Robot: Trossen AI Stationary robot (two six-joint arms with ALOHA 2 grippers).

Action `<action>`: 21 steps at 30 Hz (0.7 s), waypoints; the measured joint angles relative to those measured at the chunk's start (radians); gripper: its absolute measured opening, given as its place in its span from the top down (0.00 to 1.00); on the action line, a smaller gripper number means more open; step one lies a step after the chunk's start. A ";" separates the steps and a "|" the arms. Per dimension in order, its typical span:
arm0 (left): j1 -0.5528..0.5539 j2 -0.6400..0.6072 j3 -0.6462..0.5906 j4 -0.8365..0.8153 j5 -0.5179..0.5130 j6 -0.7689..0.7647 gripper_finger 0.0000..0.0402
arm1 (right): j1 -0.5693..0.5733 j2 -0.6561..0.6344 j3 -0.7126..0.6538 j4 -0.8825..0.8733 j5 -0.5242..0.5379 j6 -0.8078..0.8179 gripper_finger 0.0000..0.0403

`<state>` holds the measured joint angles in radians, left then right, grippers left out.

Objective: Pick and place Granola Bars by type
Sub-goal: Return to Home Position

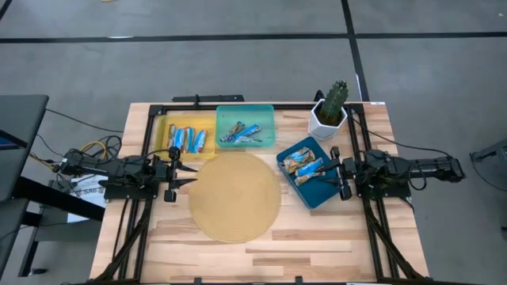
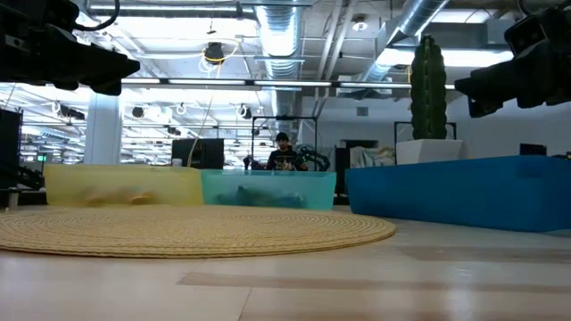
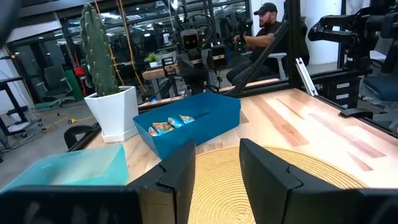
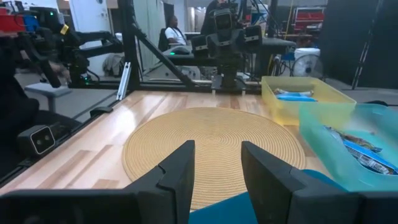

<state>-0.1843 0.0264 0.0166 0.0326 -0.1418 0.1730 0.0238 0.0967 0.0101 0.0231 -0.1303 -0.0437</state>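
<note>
The Granola Bars lie in three trays at the table's far side. Blue and brown ones are in the yellow tray, blue and dark ones in the teal tray, and tan and blue ones in the dark blue tray. The dark blue tray's bars show in the left wrist view, the teal tray's bars in the right wrist view. My left gripper stands open at the mat's left edge, level, with nothing between its fingers. My right gripper stands open at the dark blue tray's right side, also holding nothing.
A round woven mat lies in the table's middle between the two arms. A cactus in a white pot stands at the far right, behind the dark blue tray. Black frame rails run along both sides. People sit beyond the table.
</note>
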 joint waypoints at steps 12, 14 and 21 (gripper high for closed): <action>0.000 0.000 0.000 0.000 0.000 0.006 0.70 | 0.000 0.000 0.000 0.000 0.000 0.000 0.69; 0.000 0.000 0.000 0.000 0.000 0.001 0.70 | 0.000 0.000 0.000 0.000 0.000 0.000 0.69; 0.000 0.000 0.000 0.000 0.000 0.005 0.70 | 0.000 0.000 0.000 0.000 0.000 0.000 0.69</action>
<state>-0.1844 0.0265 0.0166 0.0326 -0.1420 0.1776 0.0238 0.0967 0.0101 0.0231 -0.1303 -0.0437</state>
